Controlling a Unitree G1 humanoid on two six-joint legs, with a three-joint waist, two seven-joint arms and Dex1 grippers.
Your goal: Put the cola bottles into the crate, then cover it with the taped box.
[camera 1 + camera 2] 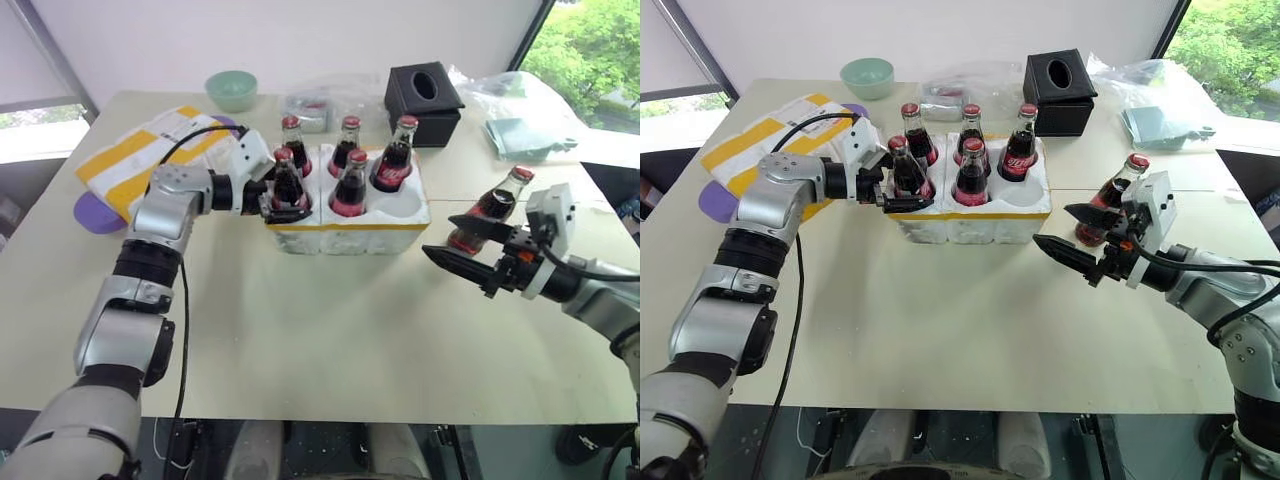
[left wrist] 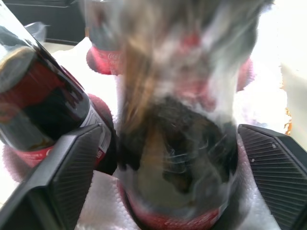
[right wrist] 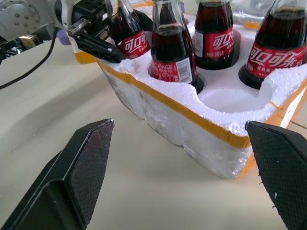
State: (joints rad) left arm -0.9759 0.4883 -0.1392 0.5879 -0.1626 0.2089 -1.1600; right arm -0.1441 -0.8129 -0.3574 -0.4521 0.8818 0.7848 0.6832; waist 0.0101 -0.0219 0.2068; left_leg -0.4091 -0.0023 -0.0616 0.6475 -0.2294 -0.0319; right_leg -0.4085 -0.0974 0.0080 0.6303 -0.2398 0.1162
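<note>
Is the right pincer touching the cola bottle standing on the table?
Apart. The left eye view shows the right pincer open, with the standing cola bottle behind it and table visible between fingers and glass.

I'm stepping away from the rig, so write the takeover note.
Left gripper: open around the front-left bottle, now seated in the crate.
Right gripper: open, empty, beside the last bottle, which stands on the table right of the crate.
Done: five bottles in wells.
Left: fill the front-right well, then set the taped box, lying at far left, over the crate.
</note>
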